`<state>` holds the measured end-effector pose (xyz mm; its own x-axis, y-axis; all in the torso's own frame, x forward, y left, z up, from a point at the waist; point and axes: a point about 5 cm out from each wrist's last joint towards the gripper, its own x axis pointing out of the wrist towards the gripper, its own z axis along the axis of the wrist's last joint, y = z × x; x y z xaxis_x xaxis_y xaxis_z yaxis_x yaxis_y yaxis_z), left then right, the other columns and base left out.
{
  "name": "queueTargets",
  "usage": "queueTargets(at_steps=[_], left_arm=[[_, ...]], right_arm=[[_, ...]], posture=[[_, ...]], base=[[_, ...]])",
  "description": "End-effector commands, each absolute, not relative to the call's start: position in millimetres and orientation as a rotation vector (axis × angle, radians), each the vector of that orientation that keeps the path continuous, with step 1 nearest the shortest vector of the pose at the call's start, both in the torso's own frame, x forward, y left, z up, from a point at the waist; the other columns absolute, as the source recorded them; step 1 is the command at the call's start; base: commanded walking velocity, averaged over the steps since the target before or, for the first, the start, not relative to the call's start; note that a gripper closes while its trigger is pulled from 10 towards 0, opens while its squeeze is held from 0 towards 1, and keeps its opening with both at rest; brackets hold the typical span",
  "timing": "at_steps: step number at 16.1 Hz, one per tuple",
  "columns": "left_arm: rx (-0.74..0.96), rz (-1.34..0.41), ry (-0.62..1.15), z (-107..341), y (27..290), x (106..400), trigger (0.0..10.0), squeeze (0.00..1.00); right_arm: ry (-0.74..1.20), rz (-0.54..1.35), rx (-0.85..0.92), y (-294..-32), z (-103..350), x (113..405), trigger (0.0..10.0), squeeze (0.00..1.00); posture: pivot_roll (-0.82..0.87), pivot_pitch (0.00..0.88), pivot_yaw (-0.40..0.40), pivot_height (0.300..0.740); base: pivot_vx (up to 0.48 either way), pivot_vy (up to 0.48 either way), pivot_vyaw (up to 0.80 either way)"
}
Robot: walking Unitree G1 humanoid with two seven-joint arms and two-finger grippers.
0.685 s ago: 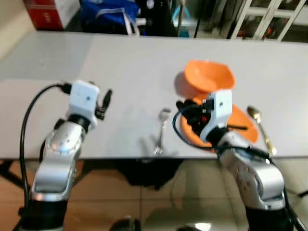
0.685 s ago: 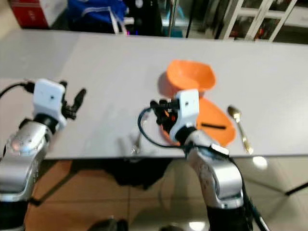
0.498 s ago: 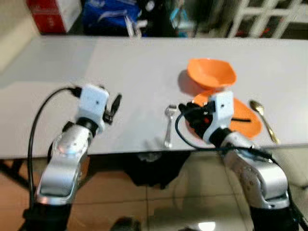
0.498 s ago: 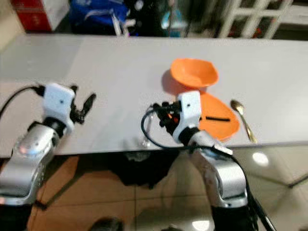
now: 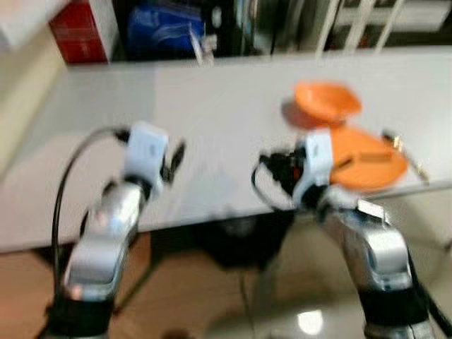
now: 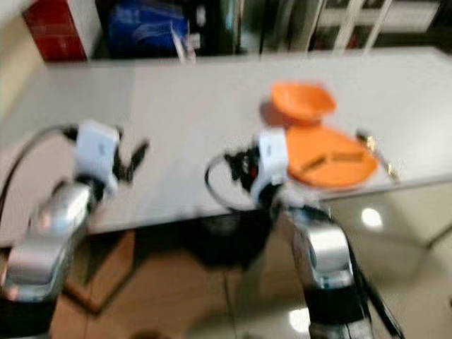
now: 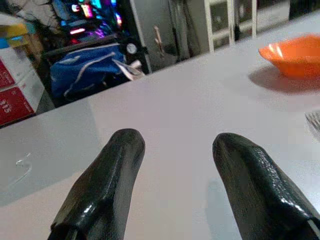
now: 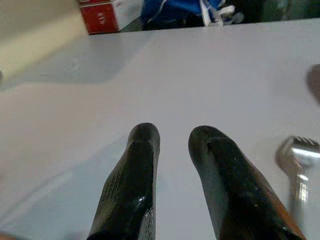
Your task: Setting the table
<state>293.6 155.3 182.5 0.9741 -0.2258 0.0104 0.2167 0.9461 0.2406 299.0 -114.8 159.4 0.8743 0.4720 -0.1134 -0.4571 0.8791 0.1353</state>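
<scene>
Your left gripper [image 7: 172, 150] hovered over the grey table [image 5: 226, 99], fingers spread wide, holding nothing. Your right gripper [image 8: 172, 137], fingers slightly parted and empty, sat at nine o'clock from the flat orange plate [image 5: 371, 166]; the silver metal fork [image 8: 300, 162] lay beside it.

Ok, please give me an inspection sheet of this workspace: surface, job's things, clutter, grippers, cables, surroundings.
Surface: grey table, mostly bare.
Job's things: orange bowl behind orange plate; dark utensil on plate, spoon at its right; fork on table.
Clutter: nothing seen.
Grippers: left gripper open, empty, above table; right gripper slightly open, empty, beside fork.
Cables: black cable along left arm; another loops at right wrist.
Surroundings: blue bag, red box, tiled floor.
</scene>
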Motion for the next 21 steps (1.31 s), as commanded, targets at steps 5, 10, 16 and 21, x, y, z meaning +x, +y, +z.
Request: queueTargets(at_steps=[5, 10, 16, 21], left_arm=[[0.223, -0.218, -0.041, 179.5, 153.0, 290.7, 10.0, 0.00], [0.192, -0.256, -0.037, 178.3, 147.4, 288.0, 10.0, 0.00], [0.196, -0.223, -0.056, 180.1, 157.9, 284.2, 10.0, 0.00], [0.228, -0.265, -0.023, 170.0, 159.7, 265.6, 10.0, 0.00]], right_arm=[[0.104, 0.418, 0.055, -115.1, 160.1, 305.6, 10.0, 0.00], [0.136, 0.367, 0.023, -118.7, 150.1, 310.6, 10.0, 0.00], [0.004, 0.426, 0.077, -111.3, 170.5, 306.3, 10.0, 0.00], [-0.025, 0.618, 0.007, -101.4, 167.8, 281.4, 10.0, 0.00]], posture=[[0.01, 0.032, -0.011, 0.740], [0.01, 0.032, -0.010, 0.740], [0.02, 0.016, -0.021, 0.740], [0.02, 0.006, -0.022, 0.740]], base=[[0.000, 0.000, -0.15], [0.000, 0.000, 0.00], [0.000, 0.136, 0.00], [0.000, 0.480, 0.48]])
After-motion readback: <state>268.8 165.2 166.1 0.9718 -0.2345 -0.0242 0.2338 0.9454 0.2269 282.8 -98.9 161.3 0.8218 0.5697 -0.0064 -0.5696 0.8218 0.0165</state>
